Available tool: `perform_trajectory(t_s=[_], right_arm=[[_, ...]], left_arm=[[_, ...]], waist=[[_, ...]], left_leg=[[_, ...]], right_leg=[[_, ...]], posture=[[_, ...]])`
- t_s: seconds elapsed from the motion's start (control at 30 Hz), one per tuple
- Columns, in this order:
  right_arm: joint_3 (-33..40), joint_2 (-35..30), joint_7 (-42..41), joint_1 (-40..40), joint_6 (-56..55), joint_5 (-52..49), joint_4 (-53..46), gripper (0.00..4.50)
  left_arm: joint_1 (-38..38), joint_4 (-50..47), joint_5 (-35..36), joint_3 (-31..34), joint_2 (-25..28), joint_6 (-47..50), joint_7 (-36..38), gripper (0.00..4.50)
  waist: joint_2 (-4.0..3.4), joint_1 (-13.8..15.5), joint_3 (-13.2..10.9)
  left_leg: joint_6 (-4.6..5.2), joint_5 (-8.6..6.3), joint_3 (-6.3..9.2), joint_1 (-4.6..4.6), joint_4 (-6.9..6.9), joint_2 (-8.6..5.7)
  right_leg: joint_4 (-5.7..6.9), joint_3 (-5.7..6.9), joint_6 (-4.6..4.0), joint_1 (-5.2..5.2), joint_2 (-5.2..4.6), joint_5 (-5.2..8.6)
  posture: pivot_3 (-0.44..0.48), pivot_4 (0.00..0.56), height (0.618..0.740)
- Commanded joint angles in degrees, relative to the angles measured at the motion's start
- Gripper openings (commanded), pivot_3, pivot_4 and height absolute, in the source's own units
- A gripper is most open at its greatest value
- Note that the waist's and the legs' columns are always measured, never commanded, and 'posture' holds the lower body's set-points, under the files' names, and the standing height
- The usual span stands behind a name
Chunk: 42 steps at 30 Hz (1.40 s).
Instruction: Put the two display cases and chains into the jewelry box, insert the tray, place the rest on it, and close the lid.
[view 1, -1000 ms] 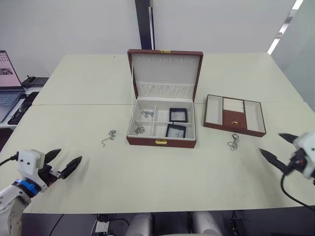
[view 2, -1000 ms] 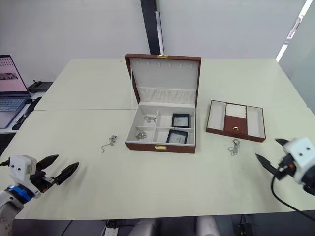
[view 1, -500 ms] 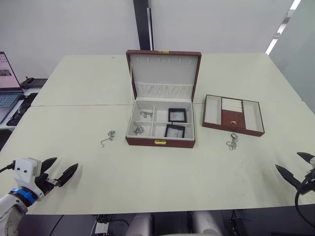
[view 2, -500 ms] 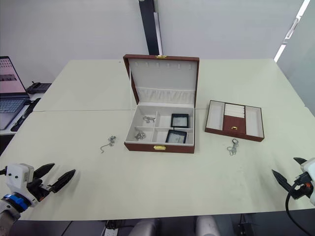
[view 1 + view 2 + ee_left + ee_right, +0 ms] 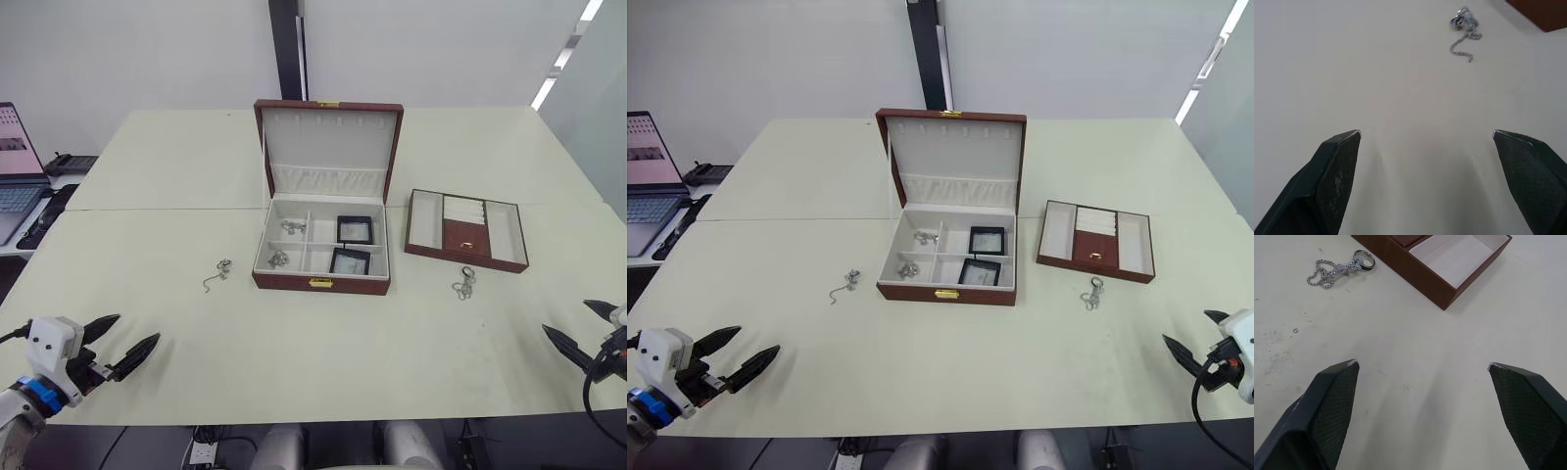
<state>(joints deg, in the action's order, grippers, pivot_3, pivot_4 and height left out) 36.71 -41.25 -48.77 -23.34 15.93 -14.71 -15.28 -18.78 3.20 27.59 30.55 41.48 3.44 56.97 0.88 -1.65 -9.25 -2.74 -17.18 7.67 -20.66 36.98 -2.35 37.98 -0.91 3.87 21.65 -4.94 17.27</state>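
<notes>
With both grippers' fingers spread and empty at the worktop's near corners, the rigid, light tray [image 5: 467, 229] is best gripped by its thin rim.

One jewelry box [image 5: 323, 257], one tray [image 5: 467, 229], two display cases [image 5: 354, 229], four chains [image 5: 217, 273], one laptop [image 5: 18, 176], two tools [image 5: 124, 343].

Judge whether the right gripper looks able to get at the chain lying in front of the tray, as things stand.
Probably yes. The right gripper is open and empty, and only bare table lies between it and the chain beside the tray.
</notes>
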Motion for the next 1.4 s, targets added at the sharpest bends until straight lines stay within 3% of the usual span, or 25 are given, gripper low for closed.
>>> perform_trajectory(t_s=[0.03, 0.4, 0.83, 0.93, 1.03, 1.4], right_arm=[[0.41, -1.5, -0.25, 0.8, -0.96, -0.79, -0.53, 4.47], [-1.37, -7.7, -4.68, 4.92, 0.22, -2.29, 0.32, 4.47], [-19.54, -18.93, -8.99, 27.07, 6.15, -0.1, 10.32, 4.47], [-22.41, -19.44, -9.6, 30.09, 4.86, 1.24, 13.25, 4.47], [-25.62, -19.95, -9.46, 32.56, 3.85, 3.53, 15.4, 3.92], [-34.72, -17.15, -6.02, 42.13, -2.01, 12.58, 27.01, 3.92]], left_arm=[[1.31, -6.51, 2.75, -2.24, 1.16, 1.29, 3.65, 4.5], [9.97, -22.4, 8.02, -13.72, 1.24, 7.64, 9.02, 4.5], [19.2, -29.49, 11.86, -20.74, -0.3, 13.19, 7.3, 4.5], [19.98, -30.75, 12.8, -21.22, -0.38, 14.29, 6.84, 4.5], [20.68, -31.64, 13.75, -21.59, -0.32, 15.35, 6.5, 4.5], [21.91, -30.49, 12.46, -23.76, -1.6, 14.37, 6.97, 4.5]], waist=[[0.0, 0.01, 0.0], [-0.03, -0.09, 0.01], [-0.03, -0.04, -0.01], [-0.03, 0.06, -0.01], [-0.03, -0.01, -0.02], [-0.04, -0.12, -0.02]], left_leg=[[0.0, 0.0, -0.01, 0.0, 0.01, 0.01], [0.0, 0.0, -0.03, 0.12, 0.02, -0.03], [0.0, 0.0, -0.04, 0.2, 0.04, -0.04], [-0.01, 0.01, 0.0, 0.16, 0.06, -0.04], [-0.02, 0.02, -0.01, 0.15, 0.07, -0.04], [-0.2, 0.12, -0.03, 0.12, 0.06, -0.07]], right_leg=[[0.0, 0.0, 0.0, -0.01, -0.01, 0.0], [-0.02, 0.02, 0.0, -0.16, 0.03, 0.0], [-0.05, 0.01, 0.0, -0.25, 0.09, 0.0], [-0.06, 0.04, 0.0, -0.25, 0.04, 0.0], [-0.05, 0.05, 0.01, -0.23, 0.05, 0.0], [-0.05, 0.04, 0.01, -0.19, 0.06, 0.0]], posture=[[0.0, 0.15, 0.74], [0.0, 0.15, 0.74], [0.0, 0.15, 0.74], [0.0, 0.15, 0.74], [0.0, 0.15, 0.74], [0.0, 0.15, 0.74]])
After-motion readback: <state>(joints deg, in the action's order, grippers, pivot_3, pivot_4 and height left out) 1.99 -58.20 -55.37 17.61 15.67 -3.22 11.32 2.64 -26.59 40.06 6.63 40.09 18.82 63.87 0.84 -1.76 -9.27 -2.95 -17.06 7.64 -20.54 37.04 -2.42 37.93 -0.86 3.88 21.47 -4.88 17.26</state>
